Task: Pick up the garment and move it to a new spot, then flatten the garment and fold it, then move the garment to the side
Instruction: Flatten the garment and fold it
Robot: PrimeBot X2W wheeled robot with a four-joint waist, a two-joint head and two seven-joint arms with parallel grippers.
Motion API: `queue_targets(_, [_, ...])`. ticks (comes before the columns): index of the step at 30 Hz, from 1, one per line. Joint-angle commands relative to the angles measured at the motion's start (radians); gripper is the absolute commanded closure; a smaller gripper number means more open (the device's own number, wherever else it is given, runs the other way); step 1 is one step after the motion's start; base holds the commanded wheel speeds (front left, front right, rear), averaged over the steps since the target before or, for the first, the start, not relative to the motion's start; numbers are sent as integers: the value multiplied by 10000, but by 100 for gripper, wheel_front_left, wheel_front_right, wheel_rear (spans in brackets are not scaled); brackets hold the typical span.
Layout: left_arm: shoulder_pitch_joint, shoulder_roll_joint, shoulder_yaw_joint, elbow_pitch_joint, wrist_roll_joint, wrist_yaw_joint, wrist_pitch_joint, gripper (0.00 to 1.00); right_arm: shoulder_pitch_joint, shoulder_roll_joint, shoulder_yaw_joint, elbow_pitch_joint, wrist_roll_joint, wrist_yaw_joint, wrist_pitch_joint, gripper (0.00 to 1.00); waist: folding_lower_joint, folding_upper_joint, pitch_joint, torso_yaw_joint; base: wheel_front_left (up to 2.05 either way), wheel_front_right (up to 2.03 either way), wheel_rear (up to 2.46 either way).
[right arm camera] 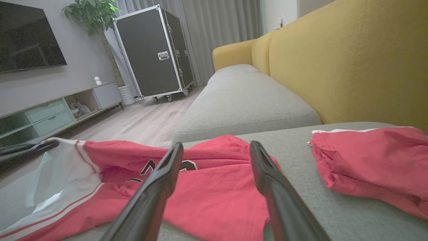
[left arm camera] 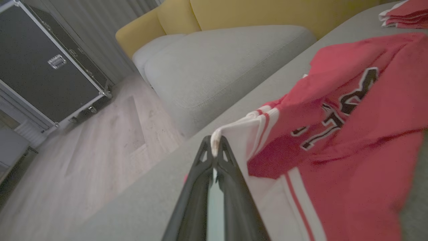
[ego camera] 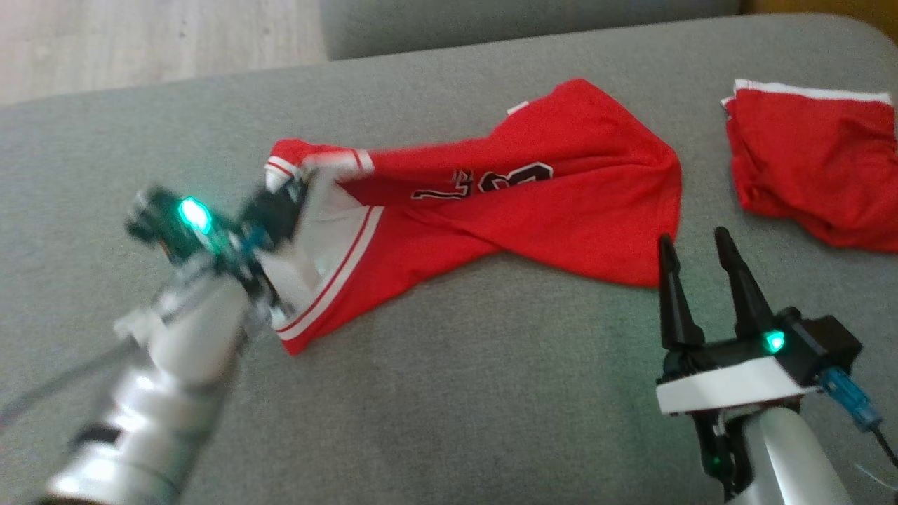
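My left end effector [left arm camera: 214,144] is pinched on the white-banded edge of the red fabric jersey [ego camera: 547,210], which lies twisted on the grey upholstered sofa cushion [ego camera: 491,393]. I'd pull quickly and low so it spreads out before letting go. My right end effector [ego camera: 693,240] hovers spread beside its hem. The black lettering [ego camera: 515,179] is too creased to read.

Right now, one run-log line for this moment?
step: flatten | left gripper: shut on jersey edge | right gripper: open, empty | other red garment: lies apart
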Motion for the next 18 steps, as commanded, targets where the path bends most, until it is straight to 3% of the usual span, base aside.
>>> queue_targets(1, [-991, 504, 251, -333, 102, -91, 148, 100, -519, -47, 348, -348, 81, 65, -65, 0, 1, 0, 259, -225, 0, 0, 0])
queue_targets(7, [-3373, 1701, -474, -95, 719, -585, 1123, 100, -1276, -47, 970, -528, 296, 65, -65, 0, 1, 0, 1390, -1059, 0, 0, 0])
queue_targets(15, [-5870, 2663, -2480, 957, 499, -656, 1767, 100, -1890, -47, 1383, -750, 874, 65, -65, 0, 1, 0, 2533, -2060, 0, 0, 0])
queue_targets(16, [-6164, 2761, -2635, 1074, 441, -656, 1758, 23, -1911, -47, 1411, -760, 909, 65, -65, 0, 1, 0, 2629, -2137, 0, 0, 0])
queue_targets(17, [-6463, 2849, -2654, 1212, 390, -656, 1773, 0, -1929, -47, 1418, -771, 928, 65, -65, 0, 1, 0, 2712, -2188, 0, 0, 0])
queue_targets(18, [-6733, 2909, -2554, 1375, 355, -549, 1823, 0, -1938, -47, 1404, -775, 944, 65, -65, 0, 1, 0, 2770, -2215, 0, 0, 0])
